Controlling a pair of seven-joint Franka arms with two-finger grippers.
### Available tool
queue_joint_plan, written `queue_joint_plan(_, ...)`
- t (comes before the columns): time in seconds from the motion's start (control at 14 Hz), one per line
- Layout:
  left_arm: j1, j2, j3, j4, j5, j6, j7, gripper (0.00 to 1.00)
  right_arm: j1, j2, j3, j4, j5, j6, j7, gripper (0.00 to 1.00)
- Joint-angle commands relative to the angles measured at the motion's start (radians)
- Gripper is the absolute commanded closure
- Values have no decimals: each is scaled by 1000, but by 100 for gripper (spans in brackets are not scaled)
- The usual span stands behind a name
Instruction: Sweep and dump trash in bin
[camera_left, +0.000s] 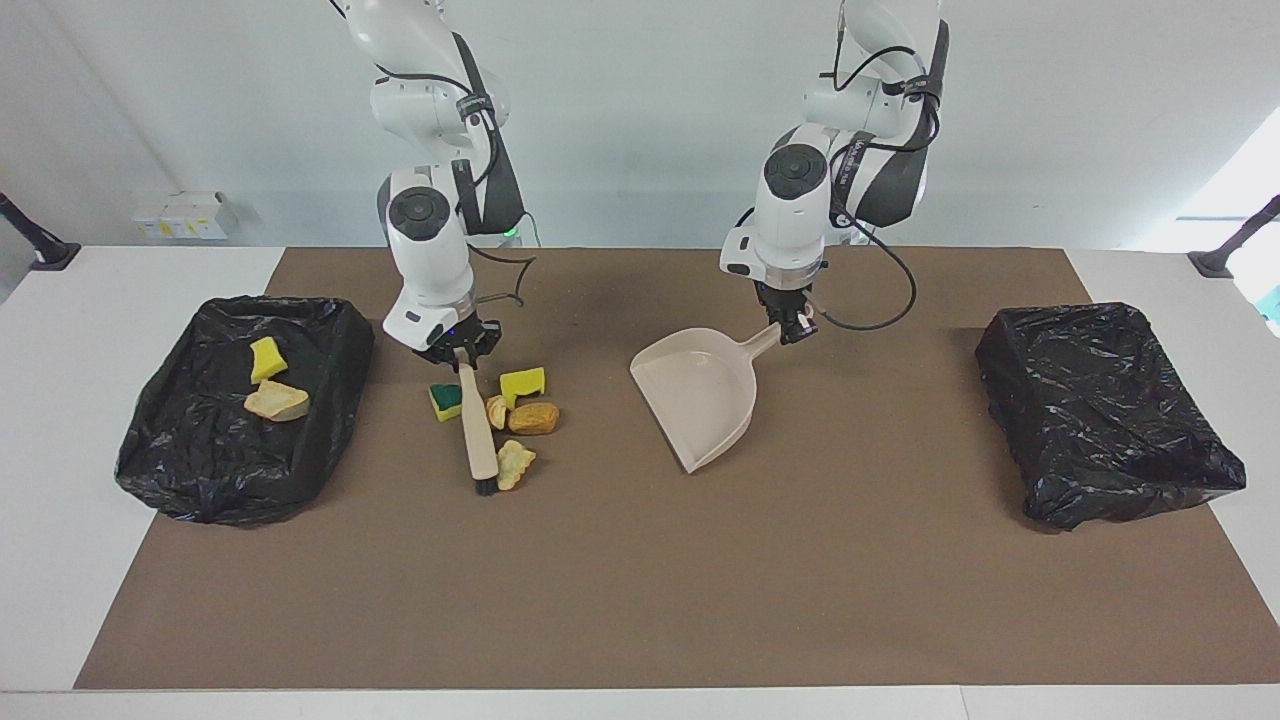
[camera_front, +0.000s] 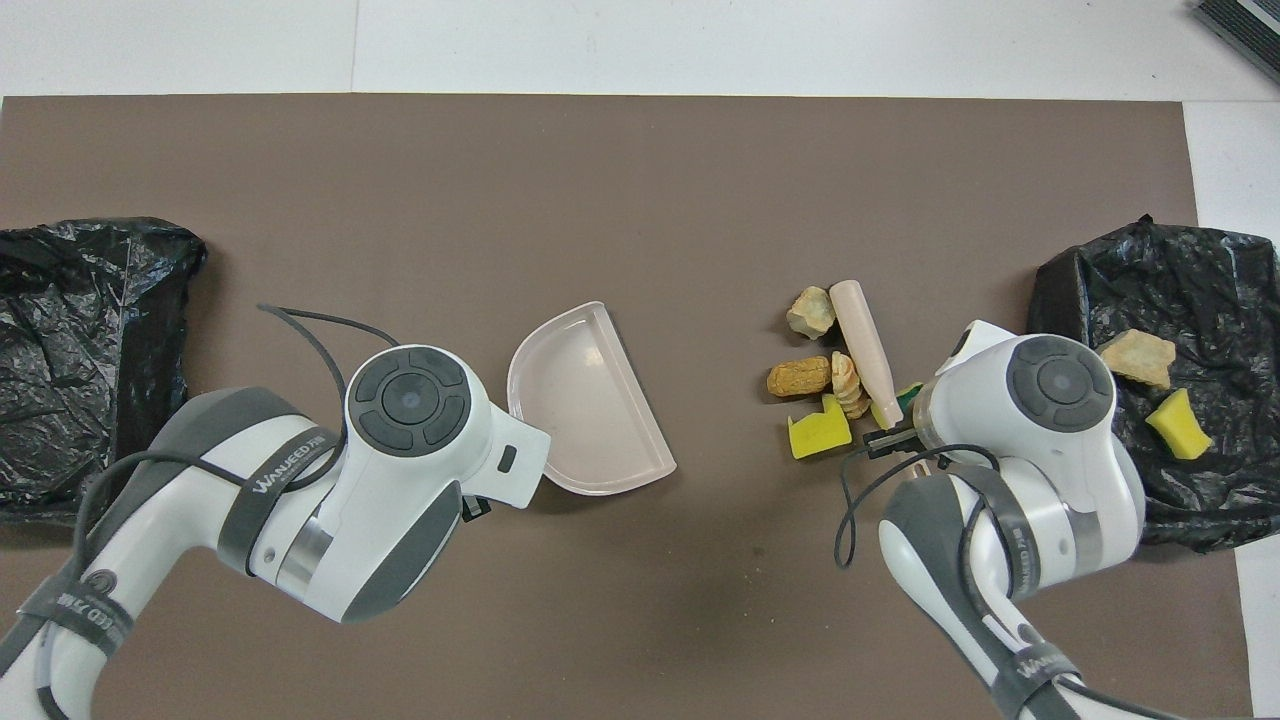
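Trash, small yellow-and-green sponge pieces and tan or orange bread-like lumps, lies clustered on the brown mat (camera_left: 640, 600) toward the right arm's end of the table. In that cluster: a yellow sponge piece (camera_left: 522, 382), an orange-brown bread lump (camera_left: 533, 417) just beside it, a ridged tan lump (camera_left: 496, 411) touching the brush, a pale crumpled lump (camera_left: 515, 465) by the brush tip, and a green-and-yellow sponge piece (camera_left: 446, 401) on the brush's bin-ward side.

Right gripper (camera_left: 459, 348) is clamped on the handle end of the beige hand brush (camera_left: 477, 432). Brush runs away from the robots along the mat, dark bristles at its low edge.

Left gripper (camera_left: 792, 325) is pinched tight on the handle of the pale beige plastic dustpan (camera_left: 697, 400). Pan sits on the mat near the middle, apart from the cluster, its open mouth turned toward the scraps.

Black-bag-lined bin (camera_left: 190, 470) at the right arm's end holds another yellow sponge piece (camera_left: 266, 359) and a tan lump (camera_left: 277, 401). A second black-bag-lined bin (camera_left: 1110, 420) stands at the left arm's end, well apart from the dustpan.
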Motion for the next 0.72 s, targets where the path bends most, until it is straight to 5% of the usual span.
queue_joint_plan(0.0,-13,-31,8,-62,-32,39,37,100,100,25,2,40,92,-48,98,100)
queue_joint_plan(0.29,-16,-38,10,-86,-79,57,38,100,263,51,2,80,156,-36,226,100)
queue_joint_plan(0.64,-19,-38,10,-86,-79,58,33,100,393,49,5,109,387,-36,148,100)
